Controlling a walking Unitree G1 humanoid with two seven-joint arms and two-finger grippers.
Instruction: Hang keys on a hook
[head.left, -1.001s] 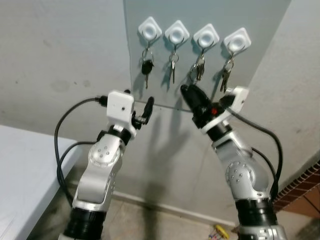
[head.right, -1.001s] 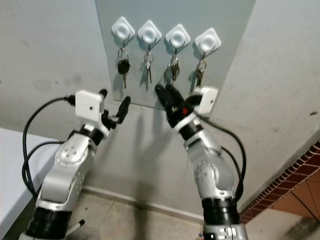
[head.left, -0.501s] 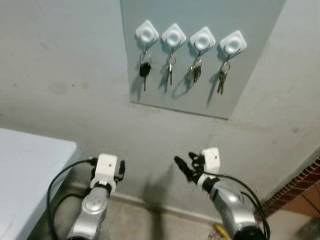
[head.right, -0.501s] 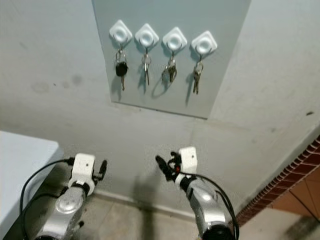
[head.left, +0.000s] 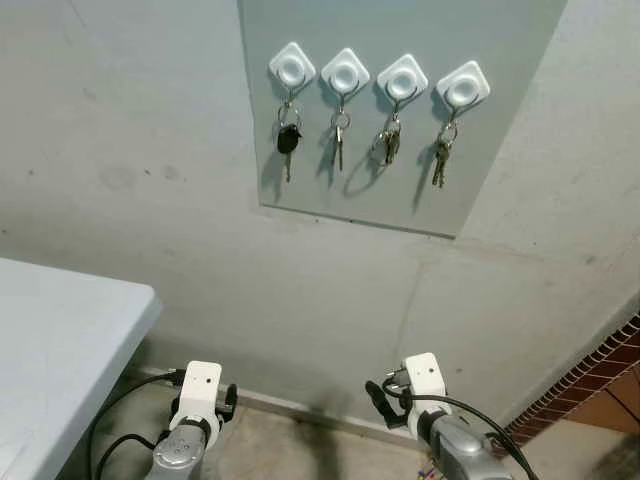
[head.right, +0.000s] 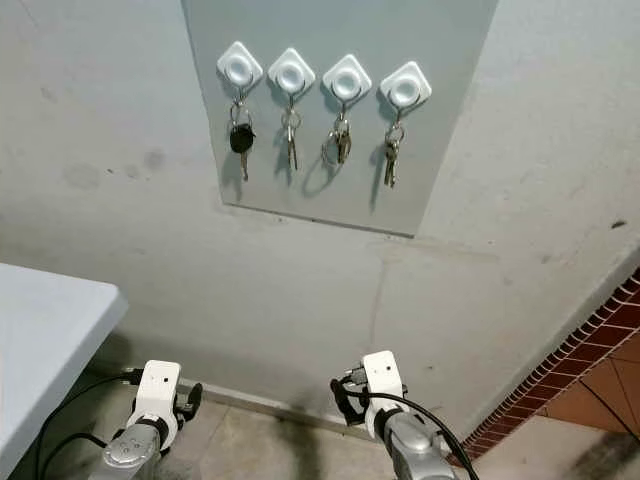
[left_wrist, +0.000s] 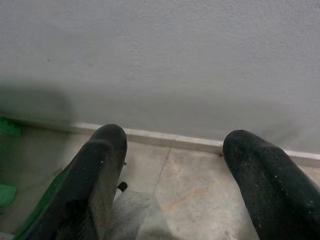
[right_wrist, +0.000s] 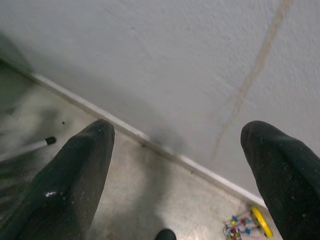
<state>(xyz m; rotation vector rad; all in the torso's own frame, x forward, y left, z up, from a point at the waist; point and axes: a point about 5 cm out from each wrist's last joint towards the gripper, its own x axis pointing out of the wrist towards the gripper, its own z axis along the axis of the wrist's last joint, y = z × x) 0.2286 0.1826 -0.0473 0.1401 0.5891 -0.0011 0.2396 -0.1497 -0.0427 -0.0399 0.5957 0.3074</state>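
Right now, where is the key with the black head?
In the left eye view, the black-headed key hangs from the leftmost white diamond-shaped hook on the grey wall panel, left of a silver key.

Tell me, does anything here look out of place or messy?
Little stands out. Four key sets hang straight, one on each white hook of the grey wall panel. The one oddity is a small colourful toy lying on the floor by the wall, seen past the open right gripper.
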